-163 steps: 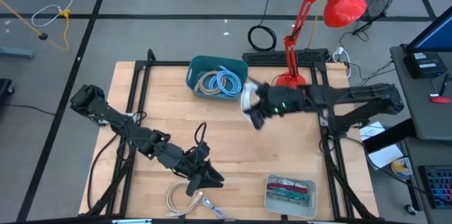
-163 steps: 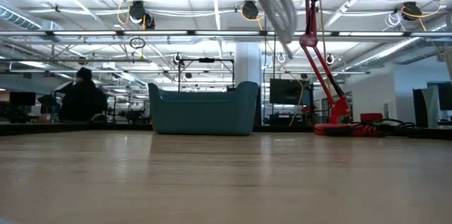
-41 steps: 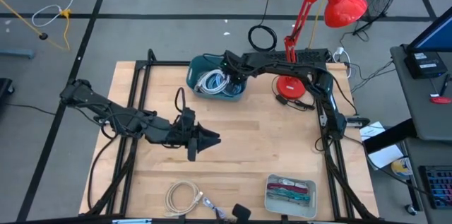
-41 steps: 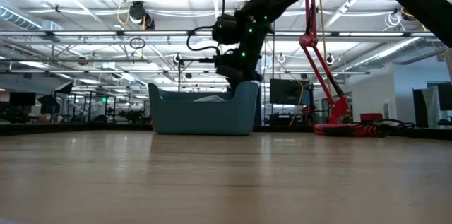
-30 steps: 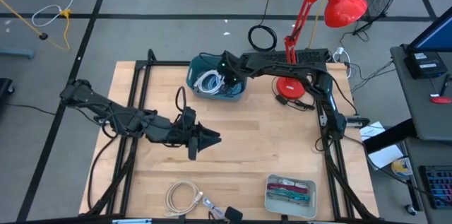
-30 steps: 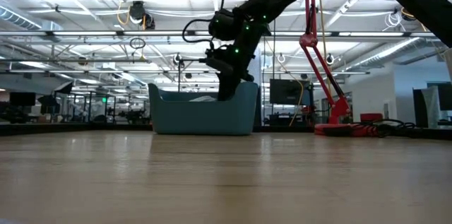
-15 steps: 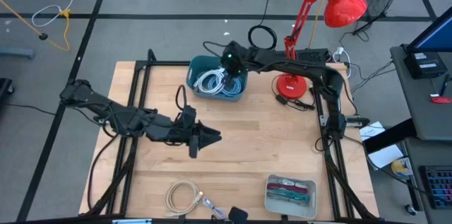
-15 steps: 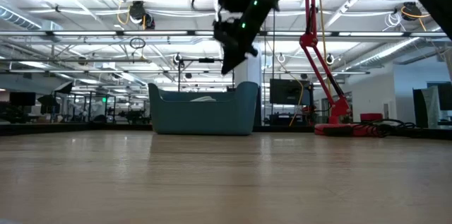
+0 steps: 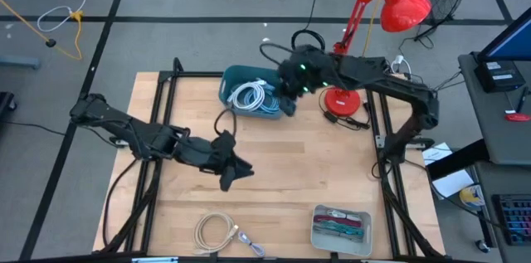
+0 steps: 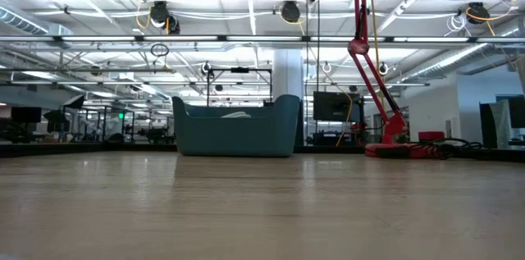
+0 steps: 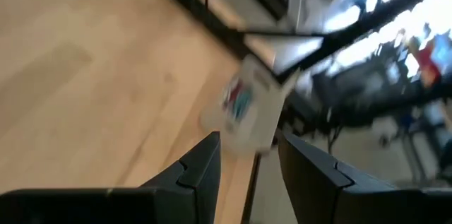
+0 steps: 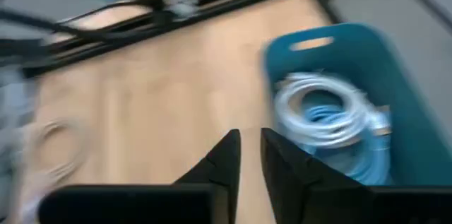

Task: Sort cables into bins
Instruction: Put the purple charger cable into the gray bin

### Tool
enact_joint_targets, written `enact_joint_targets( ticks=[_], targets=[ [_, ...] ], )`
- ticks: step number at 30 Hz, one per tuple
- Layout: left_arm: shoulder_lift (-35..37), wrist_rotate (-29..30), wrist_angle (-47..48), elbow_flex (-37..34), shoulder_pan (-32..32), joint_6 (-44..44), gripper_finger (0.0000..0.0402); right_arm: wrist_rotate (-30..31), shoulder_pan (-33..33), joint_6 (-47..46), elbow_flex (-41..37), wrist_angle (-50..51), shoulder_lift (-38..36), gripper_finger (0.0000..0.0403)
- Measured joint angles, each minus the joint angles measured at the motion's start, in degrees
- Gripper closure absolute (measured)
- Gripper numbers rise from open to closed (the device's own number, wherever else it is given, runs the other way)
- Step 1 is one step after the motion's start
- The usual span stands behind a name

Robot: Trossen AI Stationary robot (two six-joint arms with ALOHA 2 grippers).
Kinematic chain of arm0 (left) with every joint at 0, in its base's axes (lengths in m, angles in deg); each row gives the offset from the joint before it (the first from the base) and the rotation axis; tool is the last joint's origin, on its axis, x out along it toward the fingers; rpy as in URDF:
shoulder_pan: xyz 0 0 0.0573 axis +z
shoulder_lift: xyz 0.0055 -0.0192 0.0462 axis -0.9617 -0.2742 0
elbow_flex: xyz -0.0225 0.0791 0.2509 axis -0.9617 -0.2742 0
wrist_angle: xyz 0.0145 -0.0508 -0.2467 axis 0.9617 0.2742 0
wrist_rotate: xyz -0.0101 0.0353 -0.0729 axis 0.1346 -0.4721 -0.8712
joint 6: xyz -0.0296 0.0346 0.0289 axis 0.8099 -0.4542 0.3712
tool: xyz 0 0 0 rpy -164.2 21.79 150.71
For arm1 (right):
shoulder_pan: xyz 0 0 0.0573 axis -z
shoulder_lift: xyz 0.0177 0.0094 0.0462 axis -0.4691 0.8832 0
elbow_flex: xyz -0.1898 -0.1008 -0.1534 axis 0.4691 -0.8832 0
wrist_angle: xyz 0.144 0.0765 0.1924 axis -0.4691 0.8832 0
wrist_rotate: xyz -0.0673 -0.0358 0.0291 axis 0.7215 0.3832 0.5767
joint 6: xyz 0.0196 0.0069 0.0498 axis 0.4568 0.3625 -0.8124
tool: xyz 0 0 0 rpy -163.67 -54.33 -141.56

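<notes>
Showing no readable writing, teal bin point(image 9: 267, 90) holds coiled cables point(image 9: 250, 95).

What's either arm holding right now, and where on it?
Nothing. The right gripper hangs empty above the teal bin, where the white coil lies. The left gripper is open and empty over the table.

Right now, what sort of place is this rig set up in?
Probably an open-plan lab or workshop: exposed ceiling pipes with strip lights, rows of equipment racks behind the wooden table, and loose cords on the grey floor.
</notes>
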State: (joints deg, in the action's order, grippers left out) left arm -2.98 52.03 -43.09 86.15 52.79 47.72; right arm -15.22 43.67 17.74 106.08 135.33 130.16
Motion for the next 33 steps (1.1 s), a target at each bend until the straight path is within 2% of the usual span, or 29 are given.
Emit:
enact_joint_targets(
  ticks=[4,7,11,16,22,28,30,33],
  targets=[
    [0.00,-3.70,6.53,0.00,-2.36,0.06,0.0257,0.10,-7.49,-4.09,-1.35,3.20,-3.79,0.0317],
    [-0.16,-4.19,12.32,0.00,-5.41,0.87,0.0257,0.41,-13.93,-10.28,-4.71,2.82,-6.08,0.0291],
    [-1.58,-2.95,18.95,0.00,-9.90,3.42,0.0257,5.14,-22.72,-18.82,-11.94,-0.62,-8.43,0.0263],
    [-4.20,0.53,21.44,0.00,-14.56,8.09,0.0256,7.67,-31.22,-29.75,-21.83,-11.28,-9.30,0.0246],
    [-9.20,1.26,20.76,0.00,-18.40,13.61,0.0257,7.79,-37.96,-37.32,-30.48,-28.65,-9.30,0.0244],
    [-14.59,1.18,17.31,0.00,-21.07,17.23,0.0257,7.90,-41.47,-42.86,-36.35,-36.70,-8.84,0.0247],
    [-16.30,1.03,13.10,-0.01,-21.65,16.02,0.0257,8.21,-42.31,-43.94,-37.59,-38.15,-8.18,0.0247],
    [-19.20,-0.47,4.79,0.00,-22.48,9.37,0.0257,10.38,-43.27,-45.60,-38.79,-39.59,-7.45,0.0247]
  ],
)
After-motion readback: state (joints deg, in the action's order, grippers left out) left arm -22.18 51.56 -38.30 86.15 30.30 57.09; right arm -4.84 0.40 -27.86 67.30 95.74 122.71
